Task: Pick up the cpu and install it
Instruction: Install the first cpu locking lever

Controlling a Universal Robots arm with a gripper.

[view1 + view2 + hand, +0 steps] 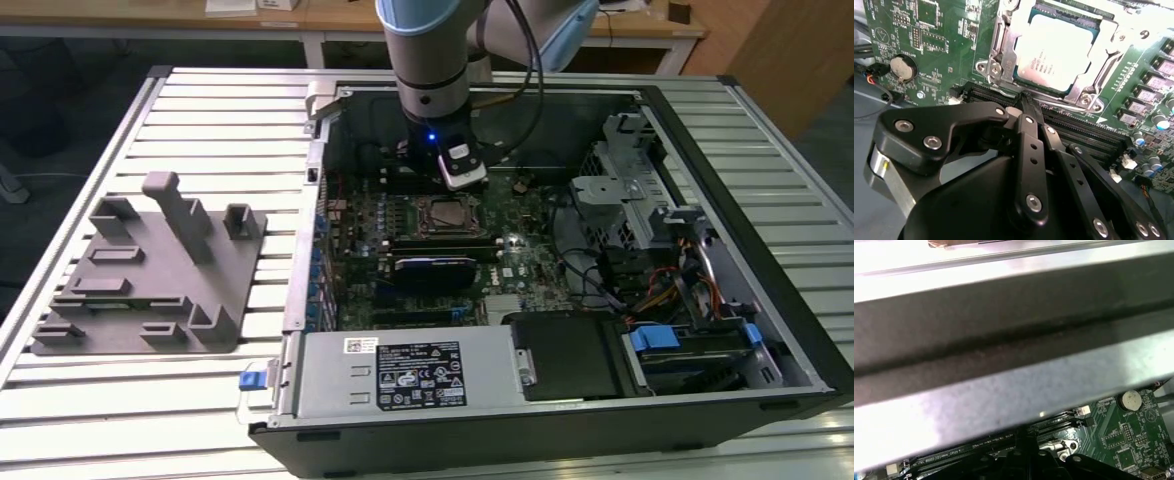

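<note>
While the arm hangs over the open computer case (787, 360), its gripper (1026, 100) sits just above the green motherboard (929, 55), fingers (1029, 150) pressed together to a narrow tip with nothing between them. Just past that tip run the black memory slots (1094, 130), and beyond them the cpu (1054, 52) lies flat in its socket, pale metal top up, framed by the silver bracket (999, 60). Off to one side a round coin battery (901, 67) sits on the board. In the first wrist view, a grey wall of the case (1004, 340) rises past the slots. At the exterior view's left, well apart from the case, a grey fixture (147, 270) rests on the slatted table (200, 110).
</note>
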